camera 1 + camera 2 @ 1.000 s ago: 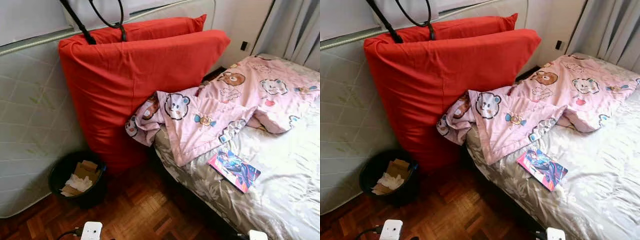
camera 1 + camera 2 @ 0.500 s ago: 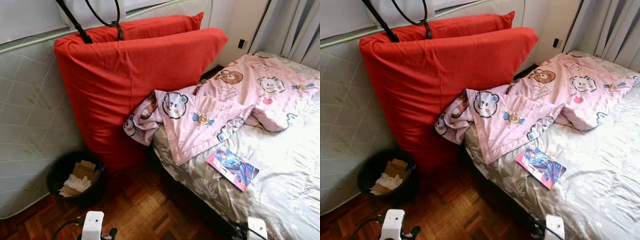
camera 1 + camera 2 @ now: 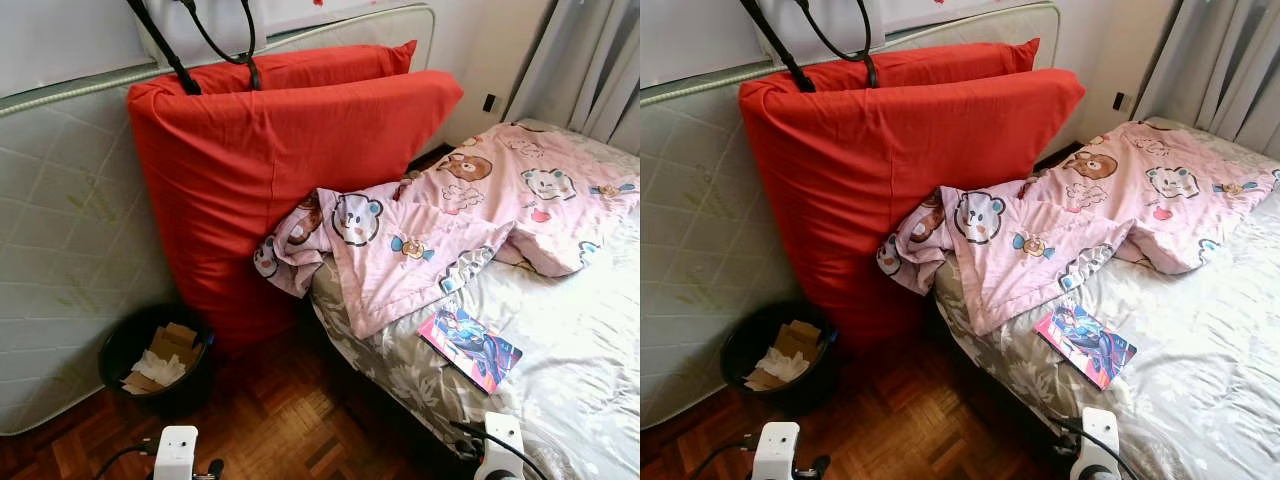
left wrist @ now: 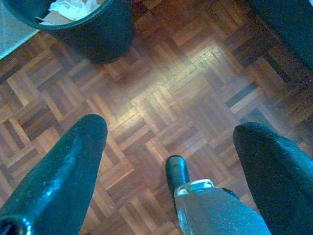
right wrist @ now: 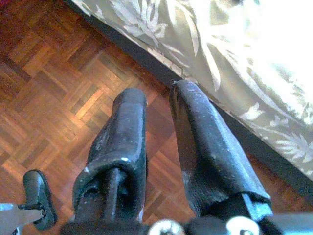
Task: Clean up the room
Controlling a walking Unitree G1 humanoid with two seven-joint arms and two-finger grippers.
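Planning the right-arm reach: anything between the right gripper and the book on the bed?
Nothing visible. The right gripper hangs over the floor by the bed edge, jaws nearly closed and holding nothing. The book lies bare on the grey sheet, just clear of the pink quilt.

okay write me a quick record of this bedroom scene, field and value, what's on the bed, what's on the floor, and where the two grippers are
bed: grey leaf-print sheet
blanket: pink bear print, crumpled, one corner hanging over the bed edge
comic book: flat on the sheet, below the blanket
red cushion: one, folded, upright against a standing mattress
bin: black, on the parquet floor, holding paper and cardboard
left gripper: over the floor near the bin, fingers wide apart
right gripper: by the bed edge, fingers nearly together, holding nothing
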